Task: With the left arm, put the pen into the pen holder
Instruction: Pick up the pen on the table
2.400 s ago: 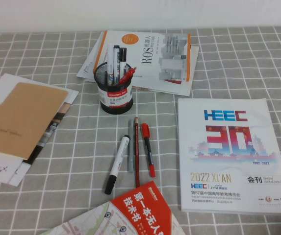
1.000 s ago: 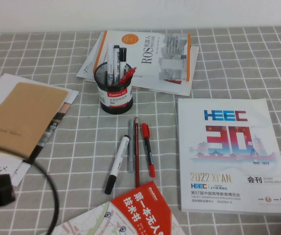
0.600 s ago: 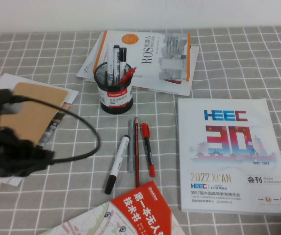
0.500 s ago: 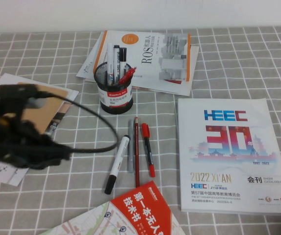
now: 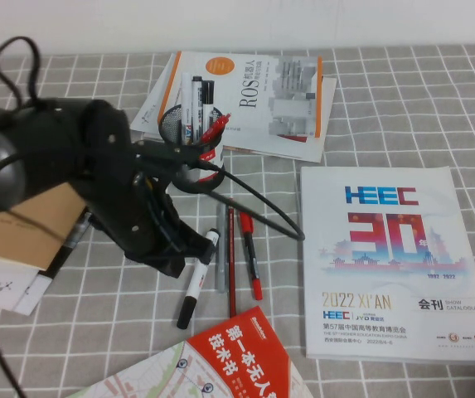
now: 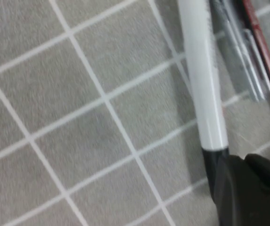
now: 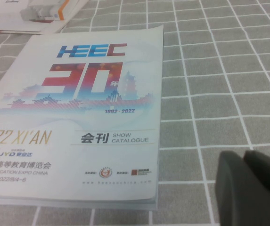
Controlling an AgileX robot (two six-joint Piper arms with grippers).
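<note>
**Books, papers and spare pens on the checked table**

The table [image 5: 403,99] has a grey cloth with white squares. A white HEEC show catalogue [image 5: 386,257] lies at the right (its cover says "2022 XI'AN"). A ROS book [image 5: 262,95] rests on loose sheets at the back. A red-capped pen [image 5: 250,253], a thin red pencil [image 5: 230,265] and a thin grey pen [image 5: 220,269] lie side by side. A red booklet [image 5: 237,352] lies at the front, a brown notebook [image 5: 21,224] at the left.

We are seeing the left arm [image 5: 96,178] reaching in from the left side of the high view, bulky and black, bending down toward the table with cables looping off it. Its left gripper [image 5: 175,257] is sitting low at the arm's tip. The right gripper [image 7: 252,188] is showing only as a dark edge in its wrist view.
</note>
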